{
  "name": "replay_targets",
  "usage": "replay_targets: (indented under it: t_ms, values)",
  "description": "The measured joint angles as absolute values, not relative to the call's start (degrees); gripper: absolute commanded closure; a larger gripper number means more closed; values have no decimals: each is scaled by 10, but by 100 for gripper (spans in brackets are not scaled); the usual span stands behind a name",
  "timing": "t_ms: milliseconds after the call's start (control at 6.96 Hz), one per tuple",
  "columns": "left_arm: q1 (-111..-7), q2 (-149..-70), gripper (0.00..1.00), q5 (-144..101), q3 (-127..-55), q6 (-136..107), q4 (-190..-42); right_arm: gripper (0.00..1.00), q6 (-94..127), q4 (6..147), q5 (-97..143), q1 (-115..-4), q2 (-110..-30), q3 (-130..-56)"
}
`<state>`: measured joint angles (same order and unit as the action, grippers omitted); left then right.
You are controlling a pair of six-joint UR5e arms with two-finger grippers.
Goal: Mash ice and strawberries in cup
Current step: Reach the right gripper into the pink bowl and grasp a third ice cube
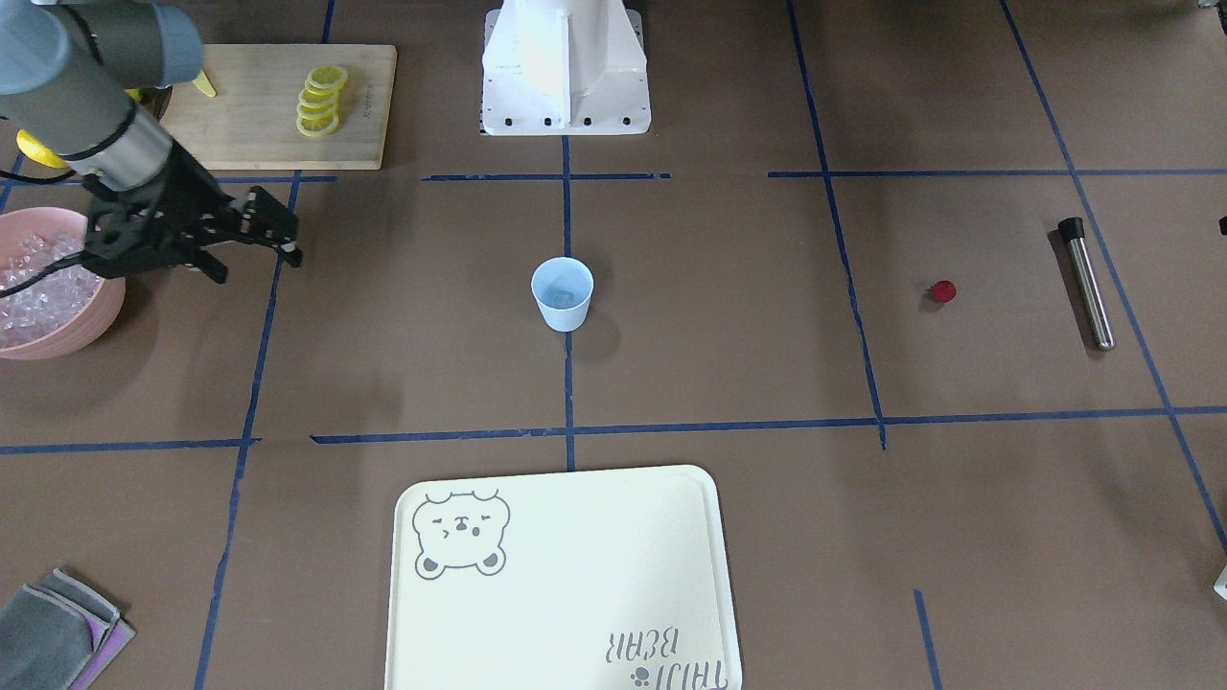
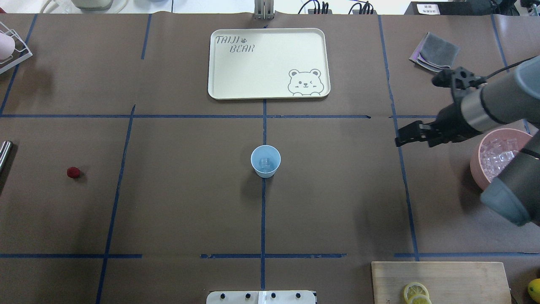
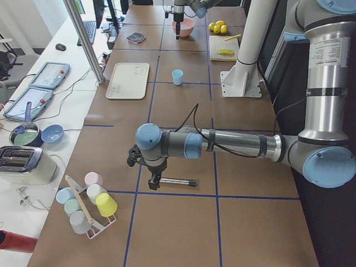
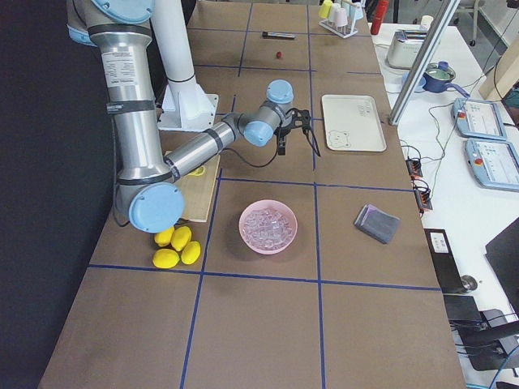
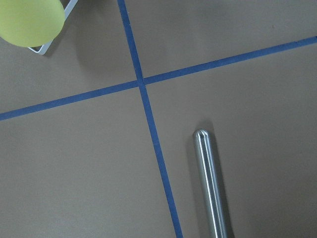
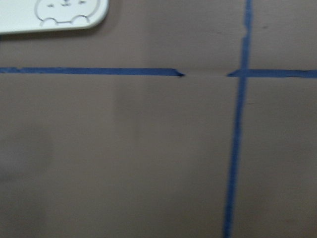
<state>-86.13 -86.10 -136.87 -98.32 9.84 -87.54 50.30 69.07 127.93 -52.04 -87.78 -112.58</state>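
1. The cup (image 1: 563, 292) stands upright with one cube of ice (image 2: 265, 162) inside and no berry.
2. Between the cup and the pink bowl (image 1: 96, 321), the right gripper (image 1: 257, 265) hangs in the air, fingers apart and empty. It is best kept clear of the cup.
3. Well apart on the cup's other side, the strawberry (image 1: 944, 291) lies on the table. It probably needs to go in before mashing.
4. Farthest from the cup, the left gripper (image 3: 154, 179) hovers over the metal rod (image 1: 1088, 283). I cannot tell how wide it is. It should grip squarely across the shaft.

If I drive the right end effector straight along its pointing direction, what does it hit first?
Probably the bare table, beside a blue tape line: the right end effector points down, well short of the cup.
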Motion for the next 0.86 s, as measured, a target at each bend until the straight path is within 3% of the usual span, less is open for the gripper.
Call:
replay_targets:
  t_ms: [431,862]
  values:
    - [-861,-843,0,-1379,-1005,86,-877,0,223,697,1307,-626,-994,-1116]
    - [-861,-842,0,-1380,-1006,80,-877,1,83,693,1309,-661,-983,-1021]
